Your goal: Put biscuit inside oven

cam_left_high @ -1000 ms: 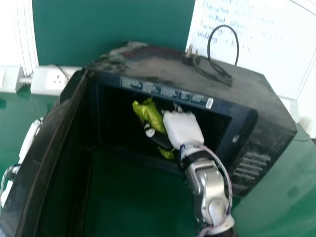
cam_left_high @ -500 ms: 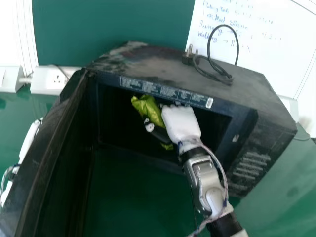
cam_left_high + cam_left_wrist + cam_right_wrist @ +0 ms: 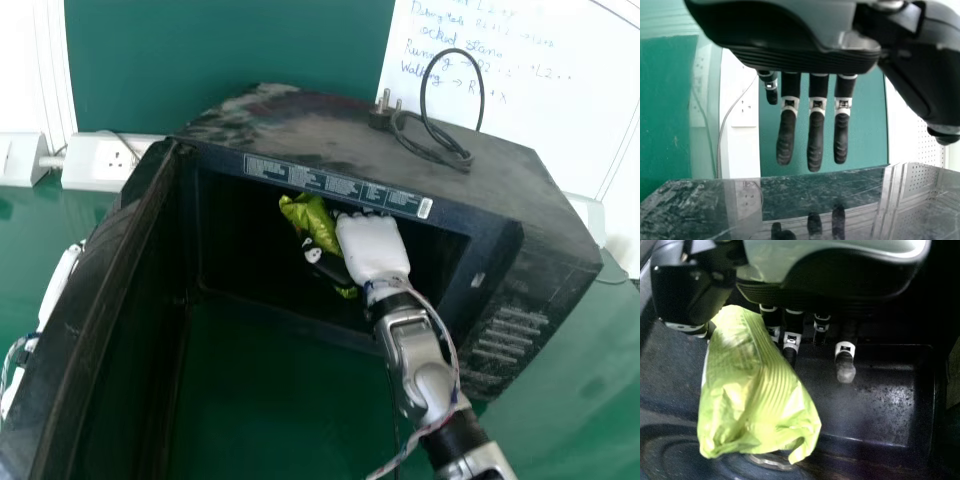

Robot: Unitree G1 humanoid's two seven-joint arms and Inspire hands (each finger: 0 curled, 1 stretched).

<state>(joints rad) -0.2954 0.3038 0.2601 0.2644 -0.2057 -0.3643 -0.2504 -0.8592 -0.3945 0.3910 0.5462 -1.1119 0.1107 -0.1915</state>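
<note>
"What's on the left?"

"My left hand (image 3: 58,285) — fingers straight, holding nothing."

"And the biscuit packet (image 3: 311,221)?"

"Inside the microwave oven (image 3: 300,132), pinched by my right hand (image 3: 372,250), between thumb and fingers. It looks light, slippery and crinkly, so I'd hold its middle softly — it might snap."

Blue handwriting (image 3: 427,49) on the flat white board (image 3: 565,125) is reading "Running" and "Walking"; tiny illegible print (image 3: 340,187) is running along the black boxy oven (image 3: 560,235).
</note>
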